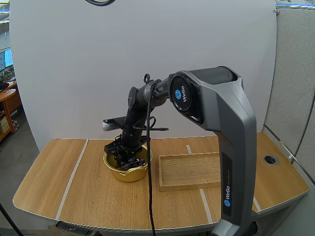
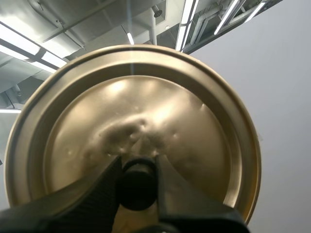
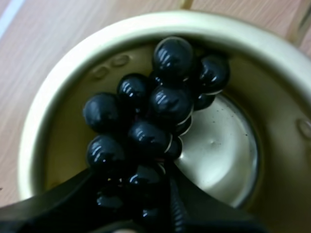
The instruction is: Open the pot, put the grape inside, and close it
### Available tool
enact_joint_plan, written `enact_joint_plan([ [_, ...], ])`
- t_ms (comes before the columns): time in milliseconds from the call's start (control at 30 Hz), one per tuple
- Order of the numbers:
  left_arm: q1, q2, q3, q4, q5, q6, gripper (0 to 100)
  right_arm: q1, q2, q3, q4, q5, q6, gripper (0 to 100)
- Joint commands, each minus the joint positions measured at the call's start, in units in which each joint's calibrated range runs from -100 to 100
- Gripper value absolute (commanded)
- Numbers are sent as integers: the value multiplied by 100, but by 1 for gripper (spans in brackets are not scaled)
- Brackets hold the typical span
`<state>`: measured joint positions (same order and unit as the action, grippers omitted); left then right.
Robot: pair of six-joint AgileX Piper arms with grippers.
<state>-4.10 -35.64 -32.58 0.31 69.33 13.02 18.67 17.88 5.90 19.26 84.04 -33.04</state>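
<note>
Worktop [image 1: 88, 191]: pot [image 1: 129, 175], open. My right jaws clamp the grapes [image 3: 167, 104], hanging inside the pot; left jaws pinch the lid [image 2: 194, 121] by its knob [image 2: 138, 184].

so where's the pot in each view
high view: pot on the table, left of the wooden tray, under the right gripper.
right wrist view: pot rings the bunch of grapes between the right fingers.
left wrist view: its lid, knob pinched by the left fingers.
shared landmark: the gold rim under the right gripper.

Office (cubicle partition [image 1: 295, 69], monitors [image 1: 6, 60]).
</note>
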Motion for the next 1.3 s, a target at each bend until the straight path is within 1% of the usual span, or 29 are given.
enact_joint_plan([
  [0,-17,-20,-41,90,-211,-21,0,6,243,-31,-216,-27,-55,0],
  [133,-17,-20,-41,90,-211,-21,0,6,250,-31,-295,168,-55,0],
  [700,-17,-20,-41,90,-211,-21,0,6,250,-31,-298,30,-65,0],
  [800,-17,-20,-41,90,-211,-21,0,6,250,-31,-374,30,40,0],
  [833,-17,-20,-41,90,-211,-21,0,6,250,-31,-384,30,95,12],
  [867,-17,-20,-41,90,-211,-21,0,6,250,-31,-398,30,163,26],
  [900,-17,-20,-41,90,-211,-21,0,6,250,-31,-408,30,219,49],
  [967,-17,-20,-41,90,-211,-21,0,6,250,-31,-408,-93,286,100],
  [1133,-17,-20,-41,90,-211,-21,0,6,178,-31,-349,-156,318,100],
  [1267,-17,-20,-41,90,-211,-21,0,6,-152,-31,-352,-329,318,100],
])
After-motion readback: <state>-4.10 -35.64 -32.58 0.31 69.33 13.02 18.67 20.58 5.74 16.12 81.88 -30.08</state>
